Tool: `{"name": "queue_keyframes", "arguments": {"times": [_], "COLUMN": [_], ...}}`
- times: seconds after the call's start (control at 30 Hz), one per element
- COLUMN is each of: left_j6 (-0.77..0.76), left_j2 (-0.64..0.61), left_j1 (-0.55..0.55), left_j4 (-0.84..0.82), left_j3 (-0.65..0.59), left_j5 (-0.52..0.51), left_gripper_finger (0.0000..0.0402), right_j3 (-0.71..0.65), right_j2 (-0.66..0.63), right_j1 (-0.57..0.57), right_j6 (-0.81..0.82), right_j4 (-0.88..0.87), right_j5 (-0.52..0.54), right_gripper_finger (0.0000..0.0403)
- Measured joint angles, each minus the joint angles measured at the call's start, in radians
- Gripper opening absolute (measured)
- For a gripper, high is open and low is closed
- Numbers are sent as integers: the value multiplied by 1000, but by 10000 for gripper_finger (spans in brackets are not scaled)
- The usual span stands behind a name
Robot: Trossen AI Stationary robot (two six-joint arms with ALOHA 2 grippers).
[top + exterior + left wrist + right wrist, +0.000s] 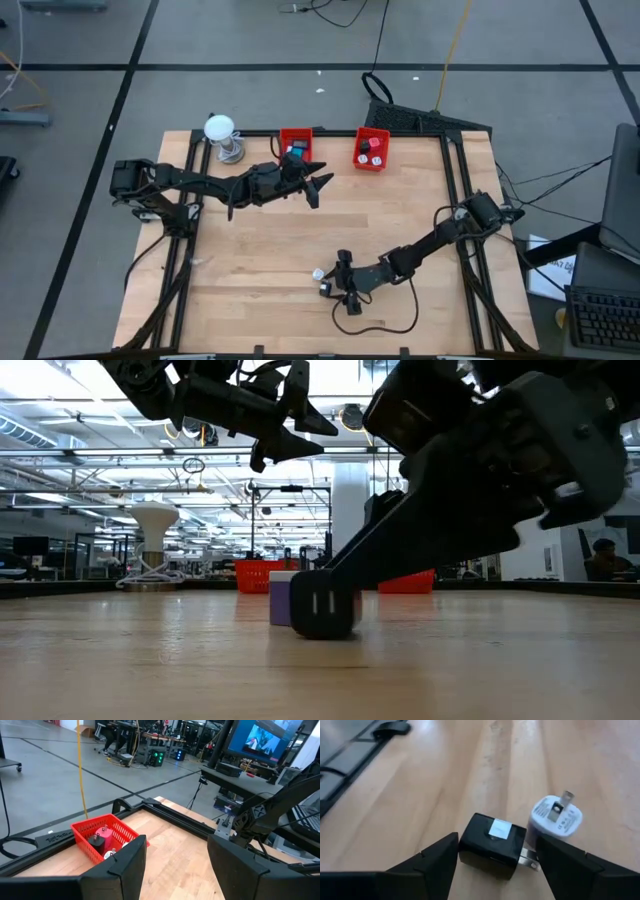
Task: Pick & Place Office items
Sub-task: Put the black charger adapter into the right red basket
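Right pincer (495, 857): low over the near middle of the table (400, 230), fingers spread, straddling the black cube (492, 845) without visibly pinching it (gaps show on both sides in the right wrist view).
Black cube: on the wood between the right fingers, white label on its upper face, metal prongs sticking out toward the white round piece (555, 817).
White round piece: standing upright just beside the black cube, two metal prongs in the air; looks pale purple in the low view, half hidden behind the cube.
Left pincer (318, 183): raised above the far side of the table, fingers spread, nothing between them, close to the left red bin (296, 143).
Left red bin: at the table's far edge, a cyan piece (297, 153) inside with something dark (too small to tell apart).
Right red bin (372, 149): just beside the first, along the same far edge, holding a pink piece (98, 842), a black piece and small white pieces.
White ball on a metal stand (221, 130): far left corner, upright, apart from both bins.
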Motion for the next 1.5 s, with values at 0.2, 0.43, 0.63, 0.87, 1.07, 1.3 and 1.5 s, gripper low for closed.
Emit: {"name": "queue_keyframes", "arguments": {"times": [0.2,0.43,0.63,0.87,1.07,1.3,1.5], "left_j6": [1,1,1,4,5,5,5], "left_j2": [0,0,0,0,0,0,0], "left_j1": [0,1,1,1,1,0,0], "left_j4": [0,0,0,-2,-9,-9,-8], "left_j3": [0,0,0,0,0,0,0], "left_j5": [0,0,0,0,0,10,10], "left_gripper_finger": [214,214,214,214,214,214,214], "right_j3": [0,0,0,-1,-1,-1,-1], "right_j2": [0,0,-22,-90,-162,-262,-352], "right_j1": [-9,-9,-9,-8,-8,-9,-28], "right_j6": [24,27,16,-6,-14,-70,-131], "right_j4": [-2,-8,-54,-190,-293,-444,-562], "right_j5": [4,3,4,83,100,217,321], "right_gripper_finger": [207,163,163,163,163,163,163]}}
